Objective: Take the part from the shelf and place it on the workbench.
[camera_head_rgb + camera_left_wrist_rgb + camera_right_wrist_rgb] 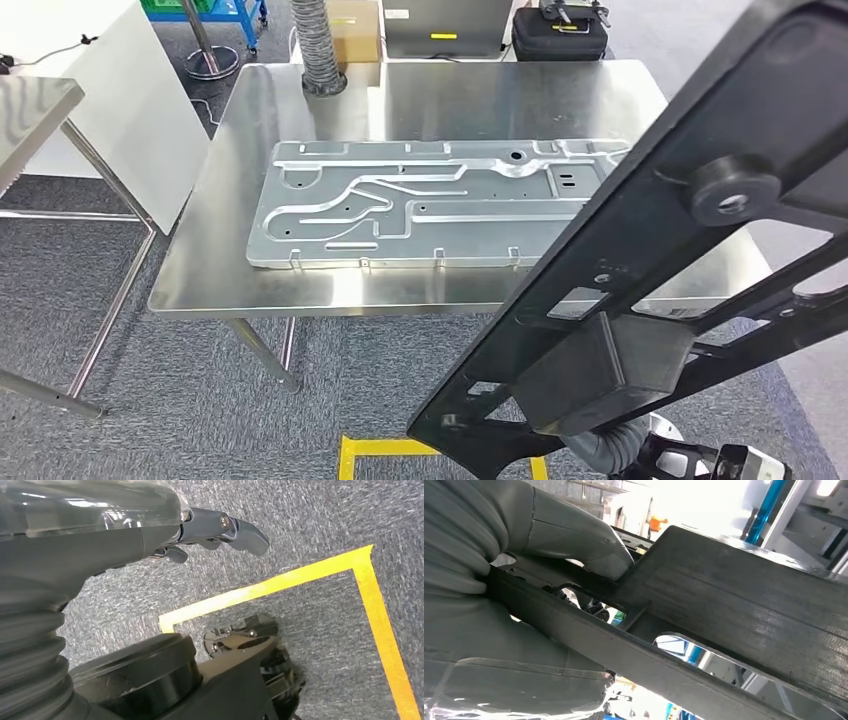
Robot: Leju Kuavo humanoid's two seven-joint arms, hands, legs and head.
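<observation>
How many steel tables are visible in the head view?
2. One steel table stands ahead, carrying the silver plate. The corner of a second table shows at the left edge. The black part may hide others.

no text, label or number is legible anywhere.

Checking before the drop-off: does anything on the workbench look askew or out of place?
Nothing stands out. The silver plate lies flat on the workbench, roughly square to its edges. The right hand holds the black part tilted above it.

The workbench (300, 290) top is uncluttered — a big metal plate (420, 205) covers its middle, bare steel at the edges, a ribbed hose (320, 50) at the back.
</observation>
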